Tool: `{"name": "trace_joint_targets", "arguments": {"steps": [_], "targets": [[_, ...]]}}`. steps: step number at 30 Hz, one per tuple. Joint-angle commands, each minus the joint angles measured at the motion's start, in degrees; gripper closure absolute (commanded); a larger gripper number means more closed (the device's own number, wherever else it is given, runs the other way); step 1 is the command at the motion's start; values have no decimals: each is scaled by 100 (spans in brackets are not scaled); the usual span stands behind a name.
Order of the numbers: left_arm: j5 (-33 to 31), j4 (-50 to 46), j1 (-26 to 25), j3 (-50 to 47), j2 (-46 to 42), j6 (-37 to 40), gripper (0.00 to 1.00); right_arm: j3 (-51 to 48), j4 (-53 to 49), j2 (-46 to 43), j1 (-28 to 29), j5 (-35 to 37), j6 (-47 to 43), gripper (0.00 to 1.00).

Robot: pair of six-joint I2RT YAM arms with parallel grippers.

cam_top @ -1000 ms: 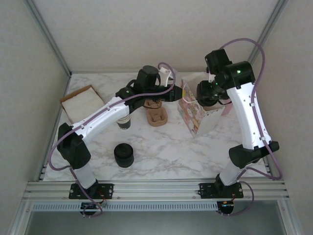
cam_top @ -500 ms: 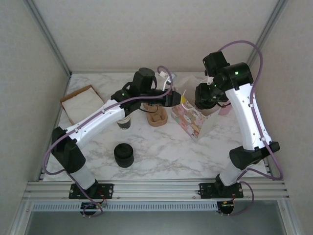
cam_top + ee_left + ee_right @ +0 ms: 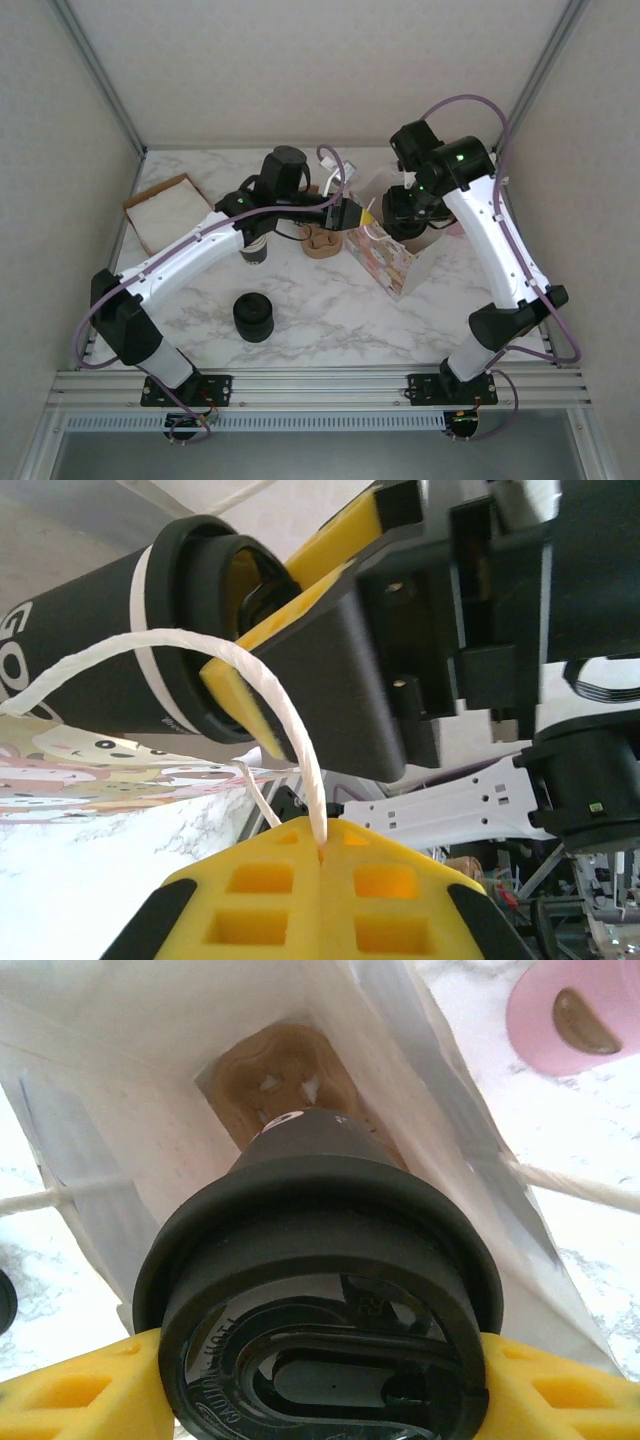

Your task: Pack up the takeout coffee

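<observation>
The takeout coffee (image 3: 320,1260), a dark-walled cup with a round black lid, hangs in my right gripper (image 3: 320,1385), whose yellow fingers (image 3: 60,1395) are shut on its lid rim. It hangs over the open mouth of a white patterned paper bag (image 3: 385,255). A brown cup carrier (image 3: 280,1075) lies on the bag's floor. My left gripper (image 3: 322,855) is shut on the bag's white string handle (image 3: 250,670) and holds it up beside the cup (image 3: 90,680). From above, the left gripper (image 3: 357,213) and right gripper (image 3: 405,210) meet over the bag.
A second brown carrier (image 3: 322,240) lies left of the bag. A lidless cup stack (image 3: 256,250) and a squat black lid stack (image 3: 253,317) stand further left. A box of white napkins (image 3: 165,210) sits at the far left, a pink object (image 3: 575,1010) right of the bag.
My left gripper has drawn the bag handle back toward me, and the bag shifted with it. The right gripper has carried the cup left, over the bag's opening.
</observation>
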Motion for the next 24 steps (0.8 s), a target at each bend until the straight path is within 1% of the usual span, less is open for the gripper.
{"name": "trace_joint_targets", "arguments": {"steps": [1,6,13,14,19,22,24], "targets": [[334,-169,163,-141,-262,215,100,-199,-1094,-179,123,-131,173,34],[440,-524,361,-178,-350,502,100,-553,-1102,-327,168,-298,220,34],[576,-505,514,-268,-361,540,100,-905,-1102,-460,190,-464,276,34],[586,-512,525,-268,-353,545,98,-946,-1102,-469,189,-458,277,34],[614,-484,549,-270,-281,584,79,-1071,-1102,-366,187,-403,286,34],[614,-453,558,-268,-225,582,67,-1163,-1102,-248,169,-290,269,33],[614,-442,575,-259,-200,591,61,-1230,-1102,-163,120,-213,252,33]]}}
